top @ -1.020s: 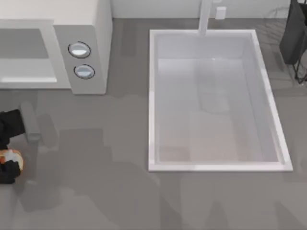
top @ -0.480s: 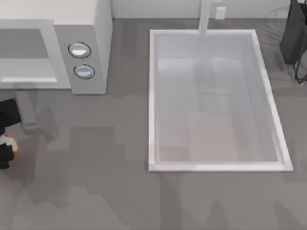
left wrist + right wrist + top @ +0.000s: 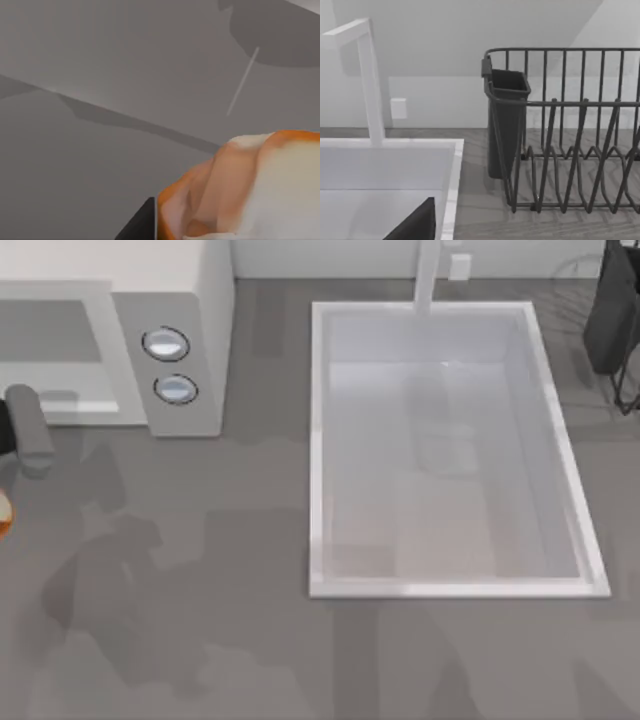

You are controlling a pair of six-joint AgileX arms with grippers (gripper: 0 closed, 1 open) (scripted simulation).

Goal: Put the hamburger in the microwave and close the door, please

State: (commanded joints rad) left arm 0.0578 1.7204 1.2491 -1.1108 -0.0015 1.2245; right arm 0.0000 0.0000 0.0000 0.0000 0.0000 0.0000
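Note:
The hamburger [image 3: 250, 190], orange and tan with a whitish top, sits close in the left wrist view, with my left gripper [image 3: 230, 220] shut on it and one dark finger [image 3: 142, 225] beside it. From above, just a sliver of the hamburger [image 3: 3, 512] shows at the table's left edge, in front of the white microwave [image 3: 185, 300]. The microwave's grey cavity [image 3: 50, 335] faces the table, left of its two knobs [image 3: 165, 343]. The door is out of view. A dark tip of my right gripper [image 3: 415, 225] shows at the bottom of the right wrist view.
A large white sink basin [image 3: 320, 440] with a white faucet [image 3: 428, 275] takes up the middle and right of the table. A dark wire dish rack [image 3: 570, 130] with a cutlery cup [image 3: 507, 120] stands at the back right. Bare grey tabletop lies in front of the microwave.
My left gripper has carried the hamburger leftward and toward the microwave, so it now sits almost off the top view's left edge. The right arm has not moved.

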